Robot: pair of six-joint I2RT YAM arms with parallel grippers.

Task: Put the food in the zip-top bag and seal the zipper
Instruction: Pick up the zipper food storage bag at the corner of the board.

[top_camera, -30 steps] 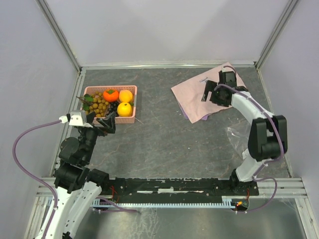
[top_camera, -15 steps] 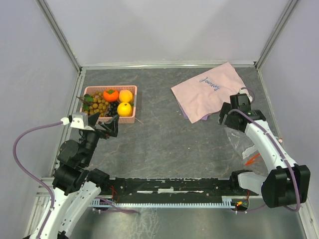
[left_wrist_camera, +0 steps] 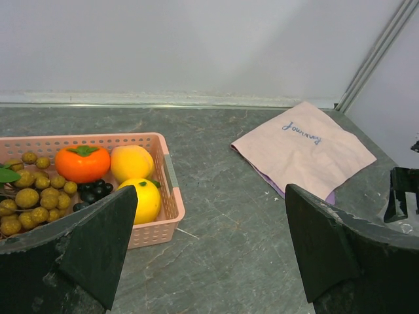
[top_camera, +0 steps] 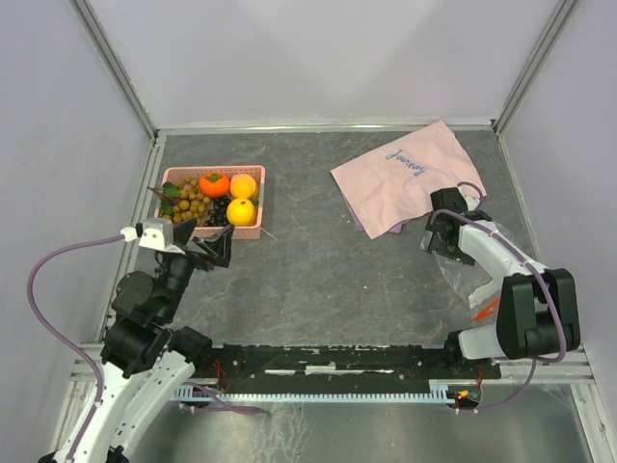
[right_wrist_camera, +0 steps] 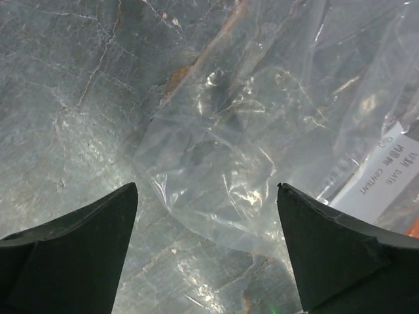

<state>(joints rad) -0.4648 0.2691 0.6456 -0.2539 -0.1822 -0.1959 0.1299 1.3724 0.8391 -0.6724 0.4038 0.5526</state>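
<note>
Zip-top bag [top_camera: 461, 282]: clear crinkly pouch lying flat on the table [top_camera: 318, 251], right side, just in front of the pink cloth [top_camera: 405, 183]. Nothing inside it that I can see. The right arm covers part of it in the top view. Zipper [top_camera: 488, 309]: orange-red strip showing at the bag's near edge; can't tell if it's sealed. Right wrist view shows a white label [right_wrist_camera: 386, 173] on the plastic.

Food: all in the pink basket [top_camera: 261, 203], far left of the table, well apart from the bag. Contents:
- persimmon [top_camera: 214, 183], back row
- orange [top_camera: 244, 185], beside it on the right
- lemon [top_camera: 241, 211], front right corner, touching the wall
- grapes [top_camera: 219, 205], centre, between persimmon and lemon
- berry cluster [top_camera: 193, 204] with leaves [top_camera: 169, 191], filling the left half

Can't make out any tiny red pieces.

Left gripper [top_camera: 207, 241]: jaws spread wide, empty, off the basket's near side and not touching it. Its wrist view looks over the basket's near wall [left_wrist_camera: 154, 229] to the fruit.

Right gripper [top_camera: 440, 239]: jaws spread wide, nothing held, pointing down over the bag's far end. Wrist view has both fingers [right_wrist_camera: 78, 235] straddling clear plastic; contact not clear.

Cloth has "Journey" written on it and nothing lies on it.
</note>
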